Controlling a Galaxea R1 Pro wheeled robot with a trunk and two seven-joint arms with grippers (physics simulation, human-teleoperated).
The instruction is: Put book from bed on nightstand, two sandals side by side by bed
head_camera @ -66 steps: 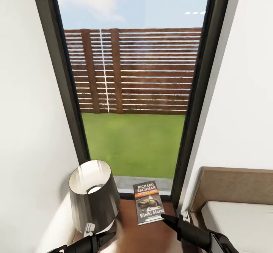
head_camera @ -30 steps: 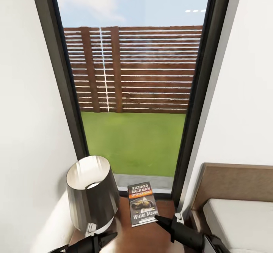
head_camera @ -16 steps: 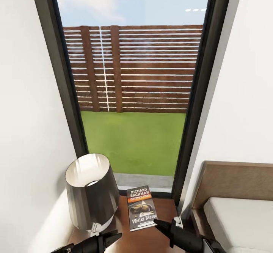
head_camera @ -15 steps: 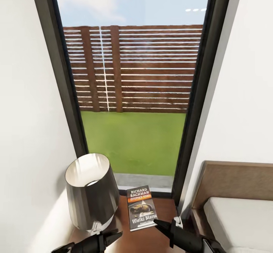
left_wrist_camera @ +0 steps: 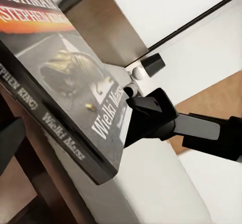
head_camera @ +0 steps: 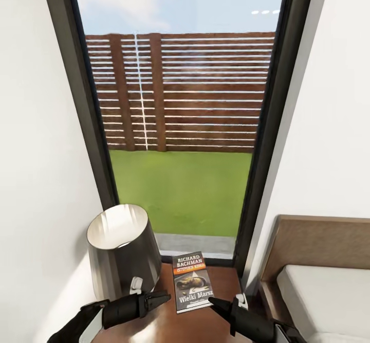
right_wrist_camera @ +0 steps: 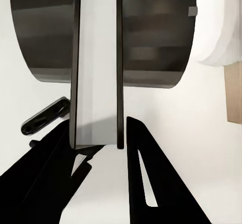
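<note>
Held in the air above the dark reddish-brown nightstand [head_camera: 218,281], the book [head_camera: 192,282] shows its cover upward, with "RICHARD BACHMAN" at its far end by the window [head_camera: 180,127] and "Wielki Marsz" at its near end. A dark lamp shade [head_camera: 123,253] stands on the left part of the nightstand, just beside the book's left edge. The right claw [head_camera: 213,302] sits at the book's near right corner; in the right wrist view its two black fingers [right_wrist_camera: 151,183] stand apart on either side of the book's pale page edge [right_wrist_camera: 97,73], closed on the book, so it holds it. The left claw [head_camera: 162,296] points toward the book's near left corner from beside the base of the lamp shade; whether it is open or closed I cannot tell. In the left wrist view the book's spine [left_wrist_camera: 55,128] runs close to the camera and the right claw [left_wrist_camera: 146,118] shows at the book's corner beyond it. The bed [head_camera: 329,302] with its brown headboard [head_camera: 318,240] lies to the right of the nightstand, against the white wall [head_camera: 329,127]. Through the window there is green grass [head_camera: 180,194] and a slatted wooden fence [head_camera: 205,96].
</note>
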